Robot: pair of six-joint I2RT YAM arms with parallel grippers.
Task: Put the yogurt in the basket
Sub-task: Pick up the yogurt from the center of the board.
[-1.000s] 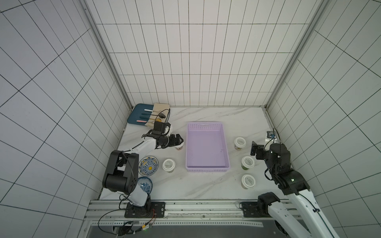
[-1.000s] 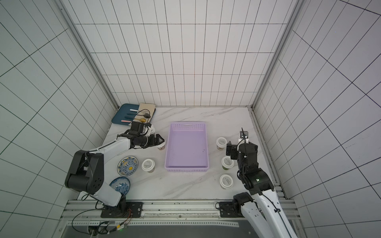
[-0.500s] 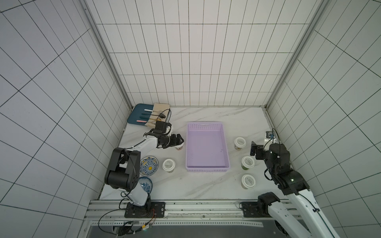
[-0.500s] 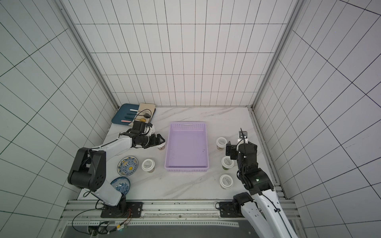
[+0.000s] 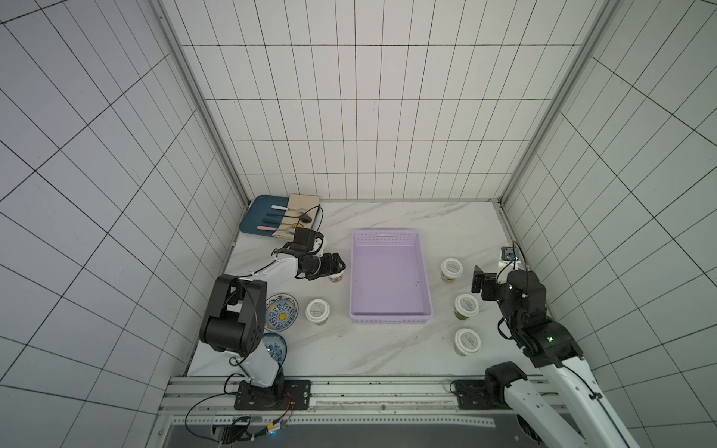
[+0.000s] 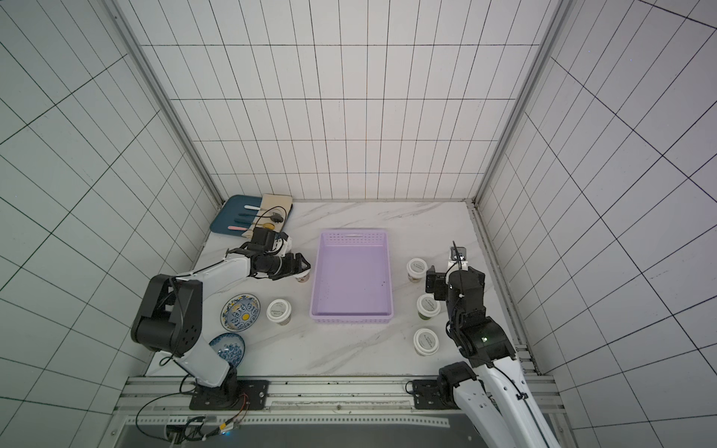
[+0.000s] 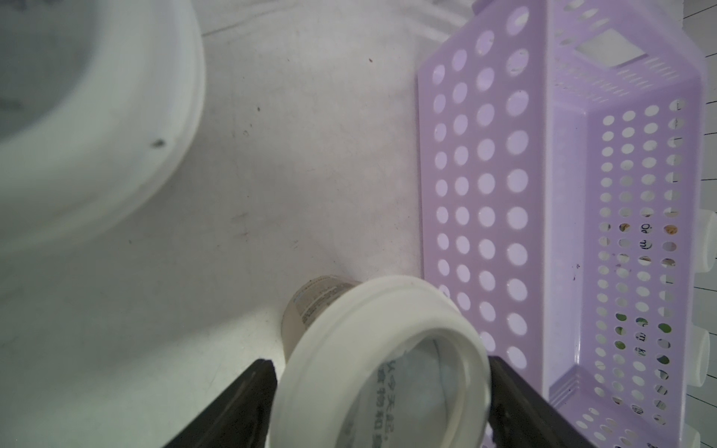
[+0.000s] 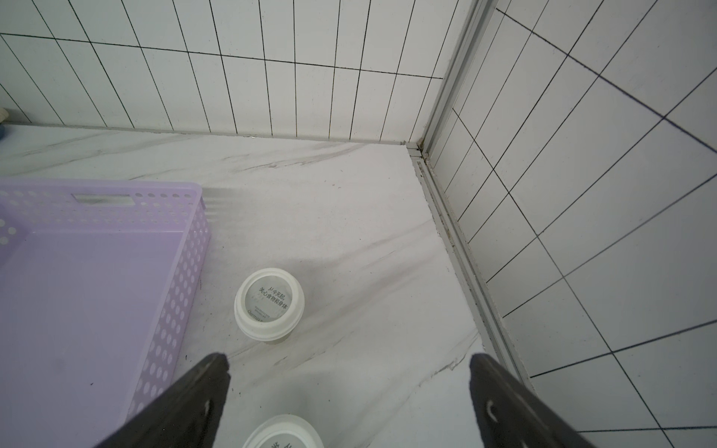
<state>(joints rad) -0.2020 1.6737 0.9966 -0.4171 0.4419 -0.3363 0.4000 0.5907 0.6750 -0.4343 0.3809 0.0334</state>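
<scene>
The lilac basket (image 5: 390,320) (image 6: 351,320) sits mid-table with nothing in it. At its left wall, my left gripper (image 5: 336,267) (image 6: 302,267) reaches in low and is shut on a white-lidded yogurt cup (image 5: 336,277) (image 7: 384,349); both black fingers (image 7: 248,403) press the lid's sides. Another yogurt cup (image 5: 317,310) stands nearer the front left. Three more stand right of the basket: far (image 5: 451,268) (image 8: 269,302), middle (image 5: 466,305) (image 8: 283,432), near (image 5: 467,340). My right gripper (image 5: 478,279) (image 8: 349,372) hovers open above the far and middle ones, holding nothing.
Two blue-patterned plates (image 5: 281,312) (image 5: 273,347) lie by the left arm's base. A dark blue tray with spoons (image 5: 258,215) and a beige cloth (image 5: 304,201) sit at the back left corner. A blurred white round rim (image 7: 116,155) fills one corner of the left wrist view.
The left gripper's jaws have closed in on the cup beside the basket. The right arm and the other cups have not moved.
</scene>
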